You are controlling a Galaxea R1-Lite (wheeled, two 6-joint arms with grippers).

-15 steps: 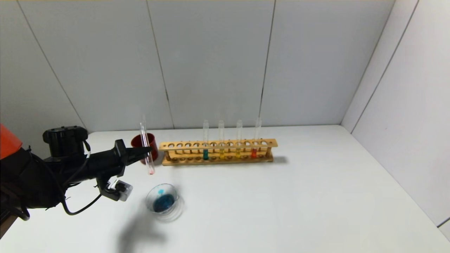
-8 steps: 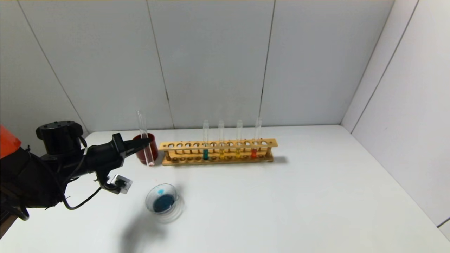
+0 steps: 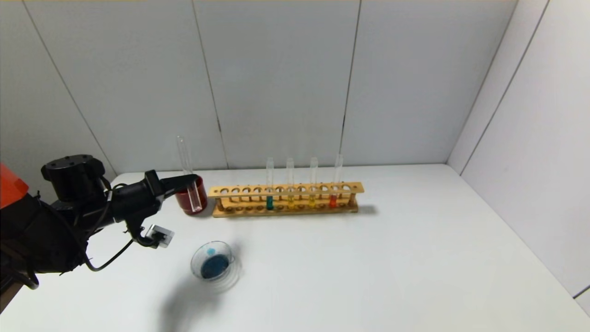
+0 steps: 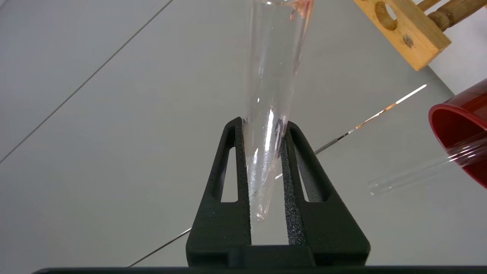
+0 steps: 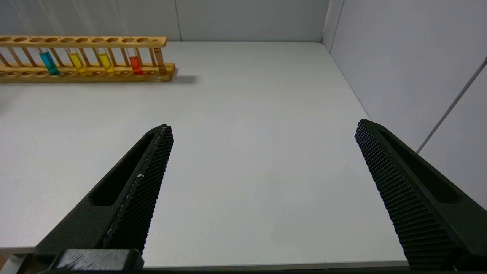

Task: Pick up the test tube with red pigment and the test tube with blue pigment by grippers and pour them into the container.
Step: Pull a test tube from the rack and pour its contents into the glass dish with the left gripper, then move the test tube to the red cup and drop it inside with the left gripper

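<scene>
My left gripper (image 3: 191, 178) is shut on the test tube with red pigment (image 3: 190, 177) and holds it upright. The tube is almost empty, with only a pink-red trace at its bottom. In the head view its lower end overlaps the dark red cup (image 3: 184, 200). In the left wrist view the fingers (image 4: 262, 123) pinch the tube (image 4: 271, 76) near its middle. The container (image 3: 213, 265) sits on the table in front of the gripper and holds dark blue liquid. A tube with teal-blue liquid shows. My right gripper (image 5: 262, 127) is open and empty, raised over the table's near right part.
A wooden rack (image 3: 286, 199) stands right of the cup, holding a teal tube (image 3: 269, 202), two yellow ones and a red-orange one (image 3: 333, 199). Another empty clear tube (image 4: 426, 173) leans in the red cup (image 4: 462, 121). Walls close the back and right.
My left gripper has moved up a little, carrying the tube with it. The dish and rack have not moved.
</scene>
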